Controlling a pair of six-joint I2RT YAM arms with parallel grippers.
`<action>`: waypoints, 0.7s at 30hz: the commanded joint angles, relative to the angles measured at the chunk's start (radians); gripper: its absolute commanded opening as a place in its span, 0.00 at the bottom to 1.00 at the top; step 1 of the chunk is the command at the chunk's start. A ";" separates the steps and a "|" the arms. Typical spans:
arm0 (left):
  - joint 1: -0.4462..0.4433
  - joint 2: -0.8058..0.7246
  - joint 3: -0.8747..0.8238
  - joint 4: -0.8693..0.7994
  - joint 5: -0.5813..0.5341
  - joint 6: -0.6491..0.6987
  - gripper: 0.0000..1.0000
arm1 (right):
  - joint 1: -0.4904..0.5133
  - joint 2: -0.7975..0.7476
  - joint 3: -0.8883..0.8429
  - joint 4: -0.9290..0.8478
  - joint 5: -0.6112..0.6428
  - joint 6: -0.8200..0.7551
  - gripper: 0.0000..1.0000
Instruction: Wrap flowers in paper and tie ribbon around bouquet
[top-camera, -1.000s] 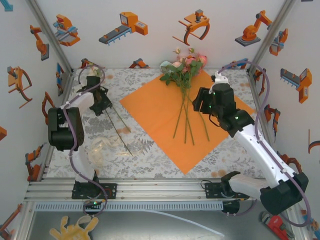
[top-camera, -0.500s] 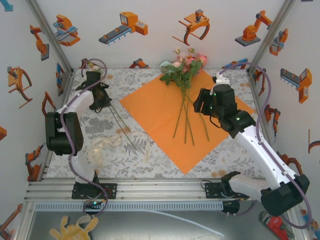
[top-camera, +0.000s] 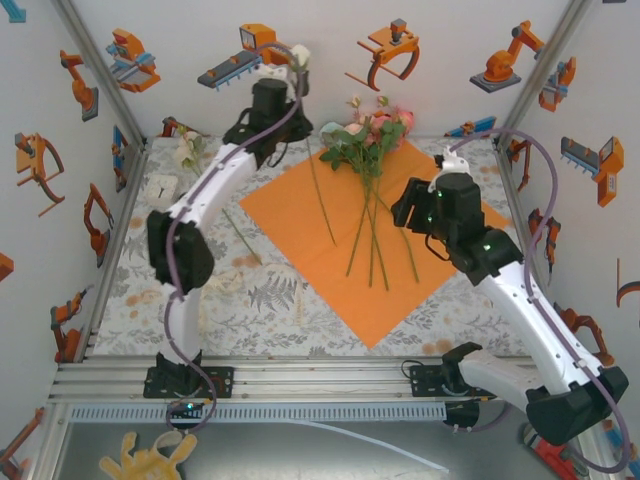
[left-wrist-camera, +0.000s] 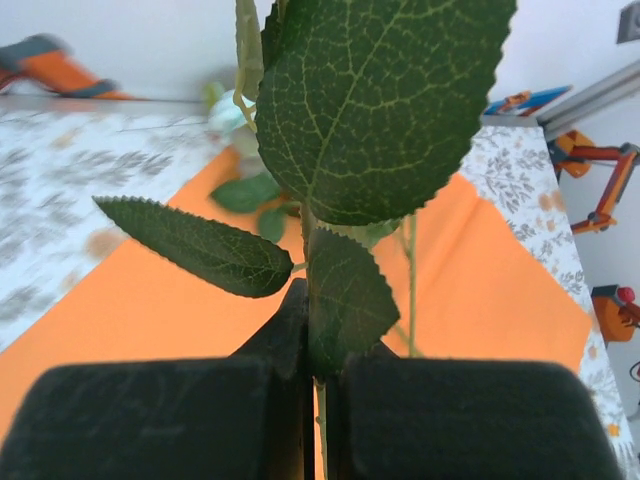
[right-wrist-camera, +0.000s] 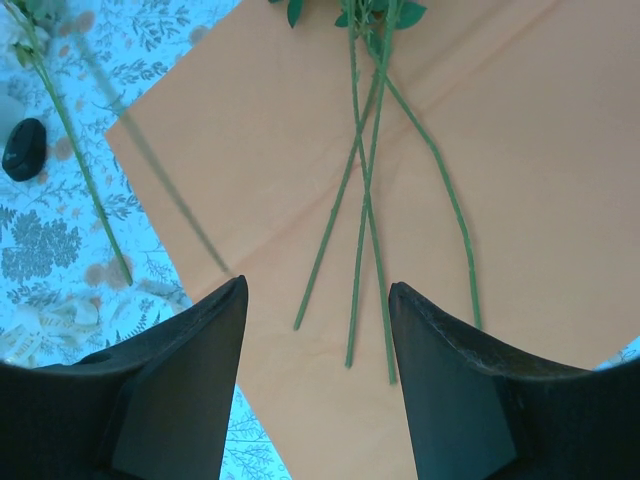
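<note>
left gripper (left-wrist-camera: 315, 400) was clamped on one stem (top-camera: 320, 190) above the paper (top-camera: 290, 215); right gripper (right-wrist-camera: 315, 290) stood open over the flowers (top-camera: 365, 135) lying there. risk: thin stem could slip or pivot, landing askew of the flowers.

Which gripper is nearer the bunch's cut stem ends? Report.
Right. The right gripper hovers open by the cut ends; the left gripper, clamping another stem, is far across the paper.

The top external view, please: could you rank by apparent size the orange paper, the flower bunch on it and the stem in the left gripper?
1. paper, by far the largest.
2. flower bunch, blooms plus long stems.
3. held stem, one thin line; it may sit nearer the camera, yet looks smallest.
</note>
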 joint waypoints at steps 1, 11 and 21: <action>-0.033 0.189 0.195 0.063 0.047 0.049 0.00 | 0.003 -0.057 -0.027 -0.034 0.032 0.019 0.56; -0.058 0.600 0.505 0.274 0.073 -0.241 0.26 | 0.002 -0.133 -0.061 -0.108 -0.005 0.049 0.56; -0.037 0.436 0.441 0.172 0.103 -0.193 0.65 | 0.002 -0.136 -0.025 -0.145 0.015 0.030 0.57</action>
